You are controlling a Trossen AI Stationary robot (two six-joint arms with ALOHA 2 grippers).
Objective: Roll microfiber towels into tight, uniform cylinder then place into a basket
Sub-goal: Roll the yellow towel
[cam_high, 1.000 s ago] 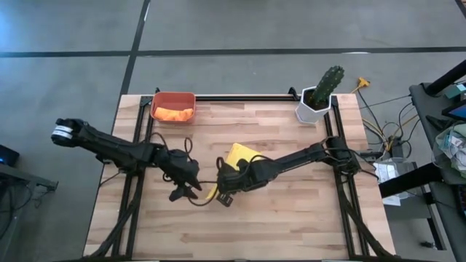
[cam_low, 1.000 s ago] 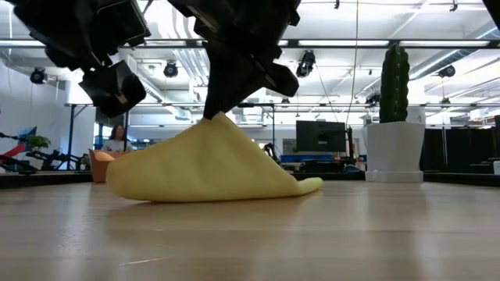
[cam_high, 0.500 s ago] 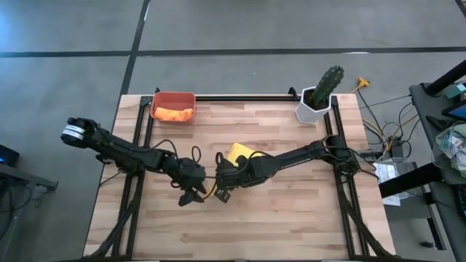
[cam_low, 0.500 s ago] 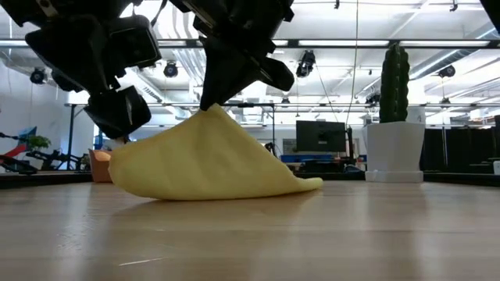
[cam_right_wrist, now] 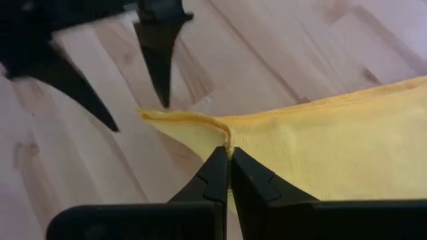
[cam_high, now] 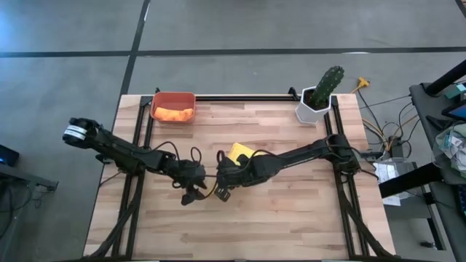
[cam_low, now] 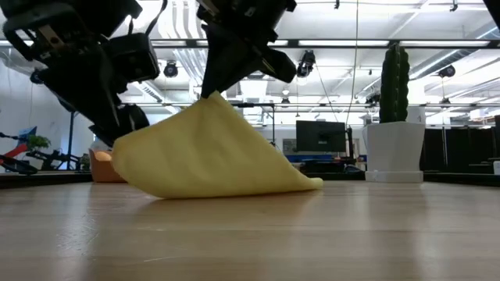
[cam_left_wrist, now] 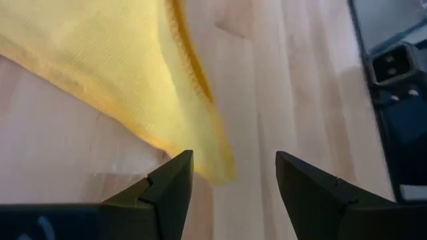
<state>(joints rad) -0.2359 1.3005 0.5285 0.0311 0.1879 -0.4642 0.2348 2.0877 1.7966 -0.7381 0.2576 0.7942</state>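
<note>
The yellow microfiber towel (cam_low: 211, 156) lies mid-table, one edge raised into a peak and the rest resting on the wood. My right gripper (cam_right_wrist: 229, 160) is shut on that raised edge. My left gripper (cam_left_wrist: 233, 175) is open just to the left of it, low over the table. Its fingers stand on either side of the towel's hanging corner (cam_left_wrist: 223, 170). The orange towel (cam_high: 175, 113) lies in the red-orange basket (cam_high: 173, 97) at the far left of the table. My right gripper pinches the yellow towel's hemmed edge (cam_right_wrist: 230, 141) between its two fingers, close to a corner (cam_right_wrist: 148, 115). The fingers slant down from above and from the table's right. The edge is lifted into a peak (cam_low: 212, 100); the towel slopes down from it and its lower part (cam_low: 301, 186) lies on the table.
A white hexagonal pot with a green cactus (cam_high: 320, 94) stands at the far right corner. Black frame rails (cam_high: 247, 97) run along the far edge and both sides. Bare wood stretches along the near side of the table (cam_high: 240, 229).
My left gripper has come down and moved right toward the towel's hanging corner, staying open. My right gripper has drawn the pinched edge a little higher, so the towel's peak stands taller while its lower part stays on the table.
</note>
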